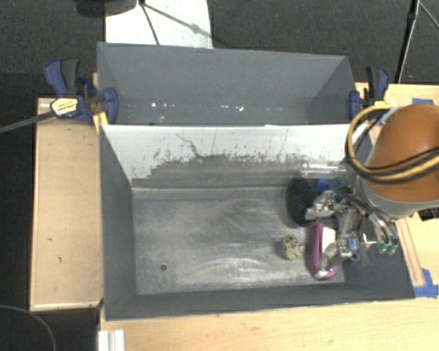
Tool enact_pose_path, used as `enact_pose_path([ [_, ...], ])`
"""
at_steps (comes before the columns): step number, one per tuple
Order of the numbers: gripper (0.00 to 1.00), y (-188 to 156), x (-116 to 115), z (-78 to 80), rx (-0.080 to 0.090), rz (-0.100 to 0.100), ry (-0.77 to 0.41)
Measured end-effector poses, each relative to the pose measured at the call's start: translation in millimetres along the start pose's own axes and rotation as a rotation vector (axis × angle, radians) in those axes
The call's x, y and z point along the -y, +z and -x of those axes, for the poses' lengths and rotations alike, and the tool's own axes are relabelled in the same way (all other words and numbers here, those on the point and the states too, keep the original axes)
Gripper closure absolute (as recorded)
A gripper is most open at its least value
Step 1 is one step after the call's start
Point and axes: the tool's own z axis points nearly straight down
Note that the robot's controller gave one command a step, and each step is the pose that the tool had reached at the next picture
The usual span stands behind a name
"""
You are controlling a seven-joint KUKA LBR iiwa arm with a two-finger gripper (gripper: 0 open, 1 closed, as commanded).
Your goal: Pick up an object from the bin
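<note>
One arm in from right | end effector low beside magenta oblong thing, right of bin | closure: cannot tell

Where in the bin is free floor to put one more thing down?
Free: the bin floor from the left wall to the small beige lump. Crowded: the right end, with the black round thing, the purple-and-white thing and the gripper close together.

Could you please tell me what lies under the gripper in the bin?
A magenta and white oblong thing lies partly under the gripper, with a black round thing just behind. The arm covers whatever lies further right.
</note>
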Motion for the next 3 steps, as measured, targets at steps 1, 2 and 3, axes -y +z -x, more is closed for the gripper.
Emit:
enact_pose_path([
  [1, 0.0, 127, -15, 35.0, 0.012, -0.001, -0.094],
  [2, 0.0, 98, -10, 51.0, 0.012, -0.001, -0.085],
  [3, 1.0, 100, -11, 49.6, 0.008, -0.001, -0.082],
])
